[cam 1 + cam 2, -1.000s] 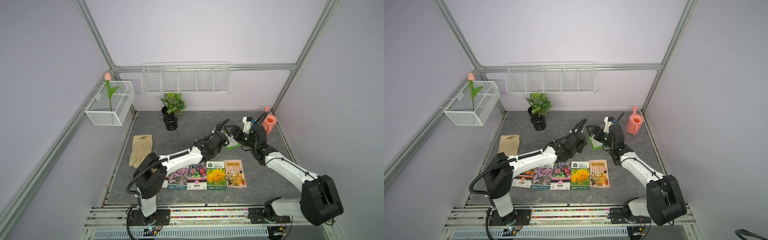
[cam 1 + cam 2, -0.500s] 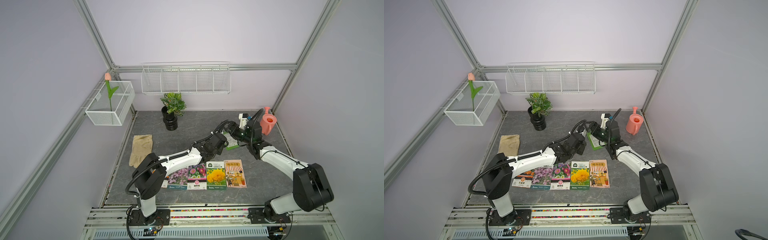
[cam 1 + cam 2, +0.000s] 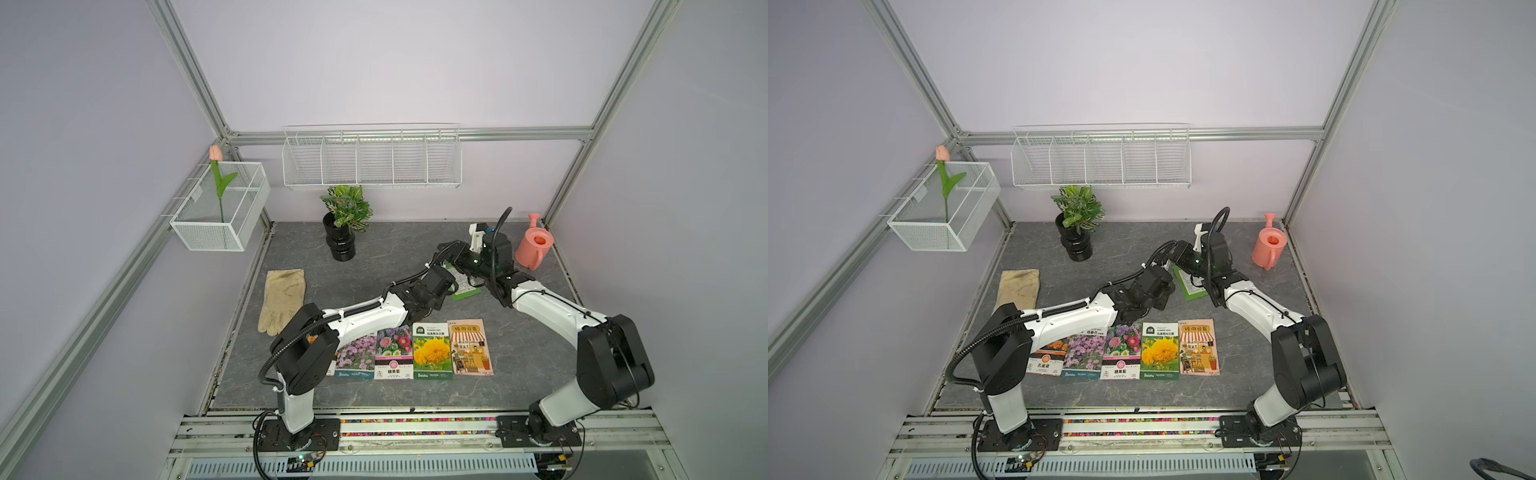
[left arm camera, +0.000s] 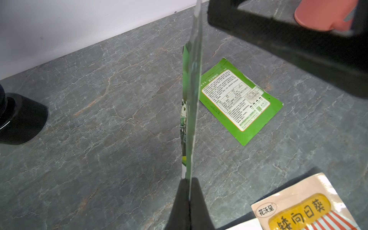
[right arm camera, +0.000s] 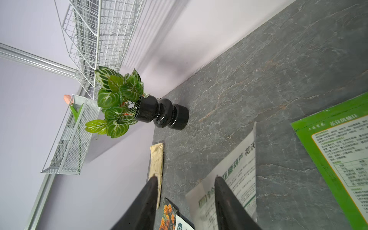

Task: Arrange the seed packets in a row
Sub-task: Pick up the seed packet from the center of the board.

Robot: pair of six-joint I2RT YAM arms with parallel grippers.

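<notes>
Seed packets point(image 3: 1122, 351): we are counting seven across the views; five are lying face up, edge to edge, in a row along the near side of the bench point(image 3: 1241, 374).
Row ends: the row is running from an orange-flower packet point(image 3: 1047, 358) at the robot's left to a shop-drawing packet point(image 3: 1198, 347) at its right.
Lifted packet point(image 4: 192, 99): the left tool point(image 4: 189, 185) is pinching it tight by one short edge, so it is standing edge-on to that wrist camera, above the bench behind the row; its white printed back point(image 5: 241, 159) is showing in the right wrist view.
Loose packet point(image 4: 239, 101): a green one is lying back up and skewed on the bench, near the lifted one and well apart from the row.
Right tool point(image 5: 186, 177): its jaws are standing apart, close beside the lifted packet; we are not seeing them clamp anything.
Handling: we are judging these packets to be very light, thin and bendy, with a glossy skin that could slip; held by one edge, one will likely sag or twist.
Where to hold: we are favouring a pinch across a short sealed edge; the packet lying flat is offering no lip, so a corner probably needs tipping up first.
Free place: bare bench is showing just beside the shop-drawing packet, at the robot's right.
</notes>
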